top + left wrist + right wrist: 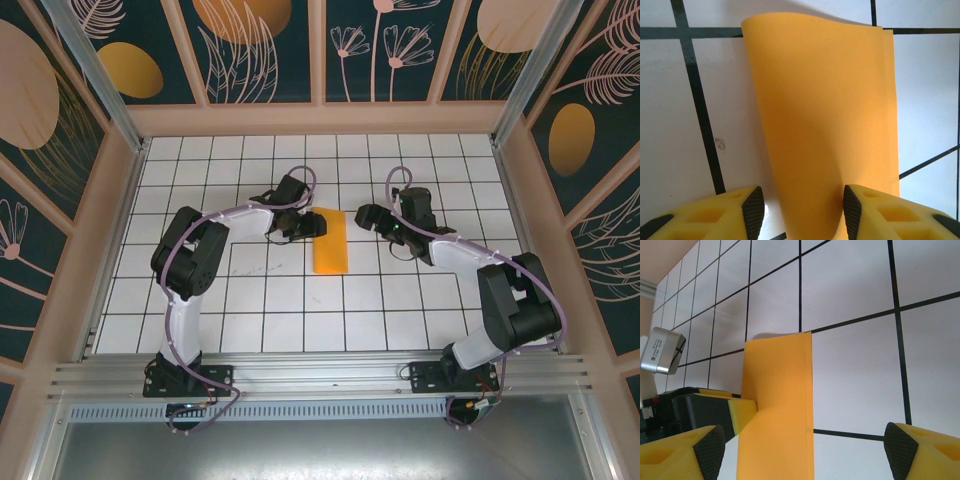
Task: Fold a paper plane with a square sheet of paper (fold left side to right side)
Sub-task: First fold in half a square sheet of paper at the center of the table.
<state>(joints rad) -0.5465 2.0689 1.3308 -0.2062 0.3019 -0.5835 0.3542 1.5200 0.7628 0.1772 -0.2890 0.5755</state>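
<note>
Two layers of the square sheet of paper [330, 241] lay on the table [260, 300]. The left gripper [289, 231], at its nine o'clock, stood part-open astride the upper layer, bowed in its wrist view, flat-looking from above. The right gripper [363, 218], at three o'clock, gaped wide.
</note>
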